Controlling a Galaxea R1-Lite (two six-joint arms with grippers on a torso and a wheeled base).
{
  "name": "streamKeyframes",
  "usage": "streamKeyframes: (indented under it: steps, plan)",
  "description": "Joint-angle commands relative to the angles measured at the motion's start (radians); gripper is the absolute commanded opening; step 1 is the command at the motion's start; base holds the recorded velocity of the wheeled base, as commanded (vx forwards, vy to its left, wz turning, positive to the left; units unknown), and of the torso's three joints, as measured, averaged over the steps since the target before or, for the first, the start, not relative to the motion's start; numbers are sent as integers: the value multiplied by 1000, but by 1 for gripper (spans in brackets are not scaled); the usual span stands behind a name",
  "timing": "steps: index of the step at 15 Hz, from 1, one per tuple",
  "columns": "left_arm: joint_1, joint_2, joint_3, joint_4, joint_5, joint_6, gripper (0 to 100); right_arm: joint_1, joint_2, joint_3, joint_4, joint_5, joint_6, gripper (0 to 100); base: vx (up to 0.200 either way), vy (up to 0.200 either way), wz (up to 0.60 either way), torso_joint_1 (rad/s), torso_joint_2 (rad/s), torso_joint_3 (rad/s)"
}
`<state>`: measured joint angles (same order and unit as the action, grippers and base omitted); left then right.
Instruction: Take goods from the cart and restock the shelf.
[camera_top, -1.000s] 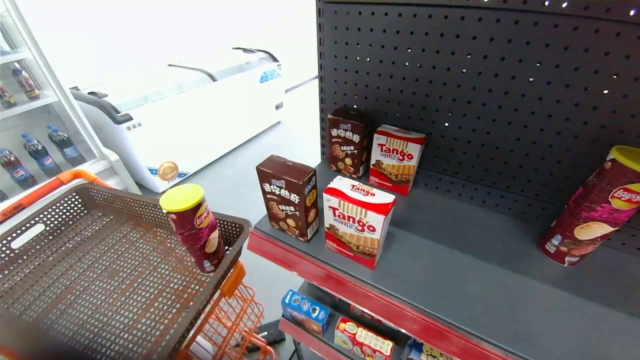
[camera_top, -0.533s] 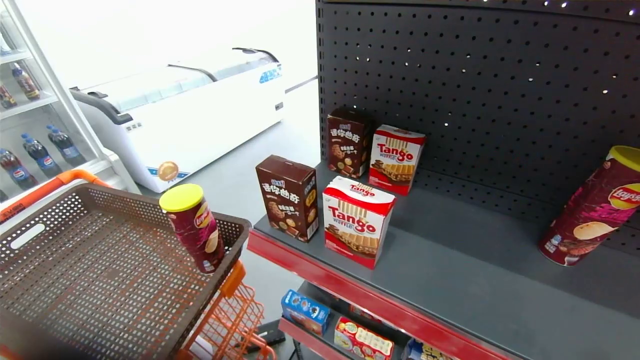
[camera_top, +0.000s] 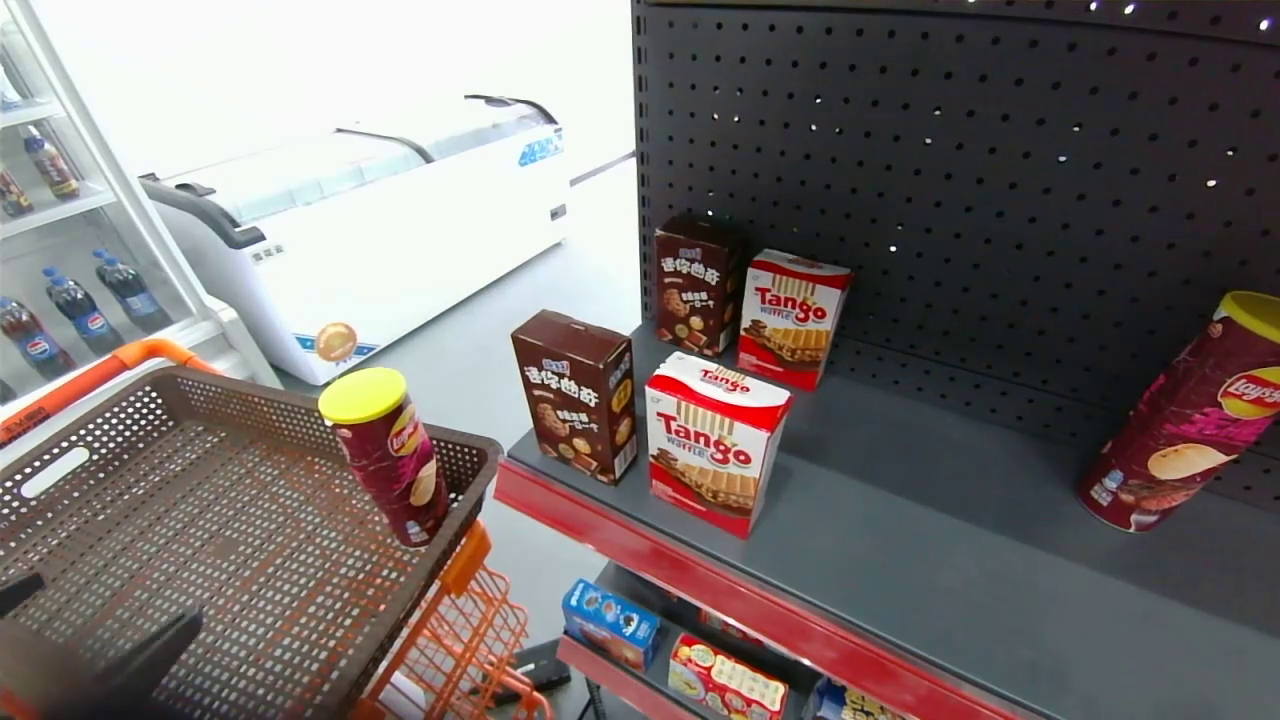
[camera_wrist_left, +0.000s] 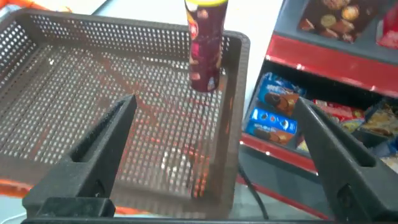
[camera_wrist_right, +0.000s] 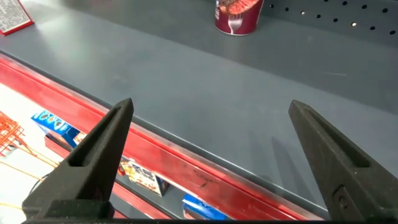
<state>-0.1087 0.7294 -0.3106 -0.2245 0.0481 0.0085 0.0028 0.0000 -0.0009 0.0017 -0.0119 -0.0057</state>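
In the head view you see the chip can (camera_top: 385, 455) upright left of centre, in the corner of the basket (camera_top: 200, 560) beside the shelf (camera_top: 900, 540). The left gripper (camera_top: 85, 620) sits at the lower left corner. In the left wrist view its jaws are spread wide, apart from the can. In the right wrist view the right gripper (camera_wrist_right: 211, 155) is spread too, over the shelf, near a second can (camera_wrist_right: 236, 15).

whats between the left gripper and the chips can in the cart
Only bare floor of the brown perforated plastic basket, between the left gripper and the maroon yellow-lidded chips can; the left wrist view shows it.
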Motion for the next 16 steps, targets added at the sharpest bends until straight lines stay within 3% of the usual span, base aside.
streamKeyframes:
  steps: [1,3,9,16]
  plan:
    - [34,283,-18,-161,7,-2,100,0,0,1,0,0,0,100,0,0,0,0,0,0]
    - [77,424,-24,-266,-33,-2,100,0,0,-1,0,0,0,100,0,0,0,0,0,0]
    - [75,759,-59,-561,-80,-2,100,0,0,-1,0,0,0,100,0,0,0,0,0,0]
    - [77,995,-143,-748,-80,-7,100,0,0,-1,0,0,0,100,0,0,0,0,0,0]
